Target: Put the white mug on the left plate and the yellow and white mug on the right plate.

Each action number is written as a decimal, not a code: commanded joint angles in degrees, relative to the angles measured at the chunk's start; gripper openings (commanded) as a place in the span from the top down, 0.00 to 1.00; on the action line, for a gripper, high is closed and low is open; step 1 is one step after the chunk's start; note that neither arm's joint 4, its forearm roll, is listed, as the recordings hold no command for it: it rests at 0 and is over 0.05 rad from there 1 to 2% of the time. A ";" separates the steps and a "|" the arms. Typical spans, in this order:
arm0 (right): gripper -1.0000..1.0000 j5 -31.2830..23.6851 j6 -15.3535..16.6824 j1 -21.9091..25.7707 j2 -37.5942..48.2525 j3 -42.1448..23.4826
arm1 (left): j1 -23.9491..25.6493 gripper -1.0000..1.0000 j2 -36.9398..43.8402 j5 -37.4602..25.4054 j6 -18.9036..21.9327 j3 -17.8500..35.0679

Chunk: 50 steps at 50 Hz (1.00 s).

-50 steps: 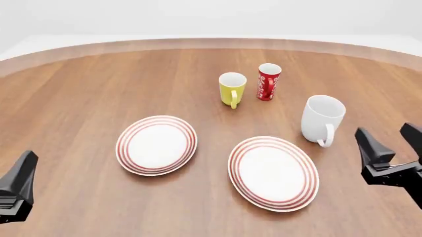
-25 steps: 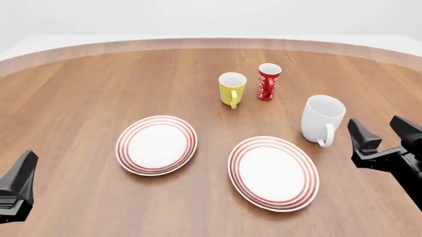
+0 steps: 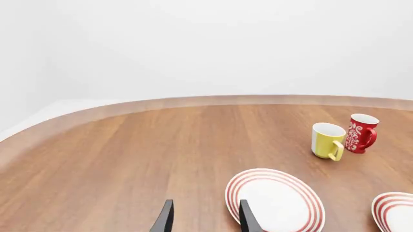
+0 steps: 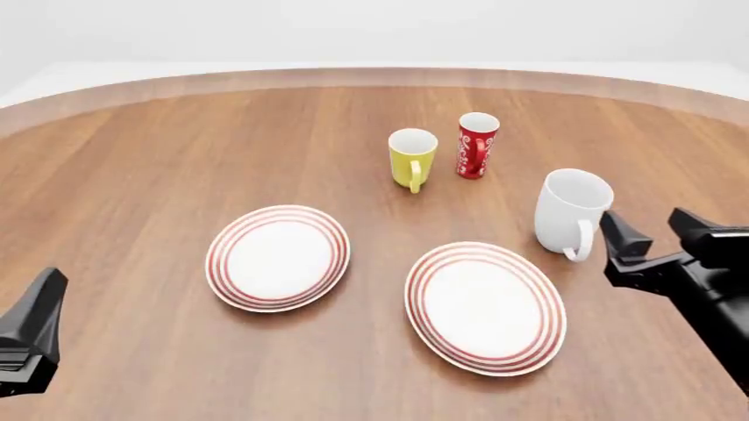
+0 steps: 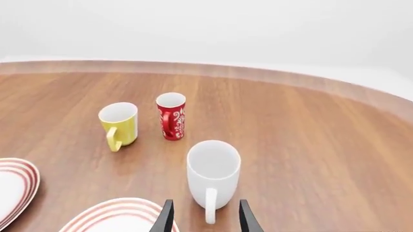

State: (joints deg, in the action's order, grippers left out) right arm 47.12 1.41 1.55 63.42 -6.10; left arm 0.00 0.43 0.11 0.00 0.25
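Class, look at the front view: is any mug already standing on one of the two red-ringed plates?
No: the white mug, the yellow and white mug and the red mug all stand on the table, off both plates.

A bare simulated tabletop scene: round wooden table (image 4: 140, 158) against blank white surroundings (no furnishings visible).

Three mugs stand on the table (image 4: 140, 158): one white mug (image 4: 571, 210); one yellow and white mug (image 4: 411, 158); one red mug (image 4: 475, 145); two ringed plates, the left plate (image 4: 279, 258) and the right plate (image 4: 485, 307); two grippers, left (image 4: 30, 338) and right (image 4: 661, 241).
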 commanded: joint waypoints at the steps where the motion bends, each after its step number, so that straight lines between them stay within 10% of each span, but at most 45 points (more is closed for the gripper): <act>1: 0.00 4.02 -0.84 -0.18 5.43 -0.46 | 0.00 0.00 0.00 0.00 0.00 0.00; 50: 0.00 13.63 -2.33 -0.83 24.45 -5.10 | 0.00 0.00 0.00 0.00 0.00 0.00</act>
State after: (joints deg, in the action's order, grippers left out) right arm 59.27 -0.77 0.72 84.58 -10.23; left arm 0.00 0.43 0.11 0.00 0.25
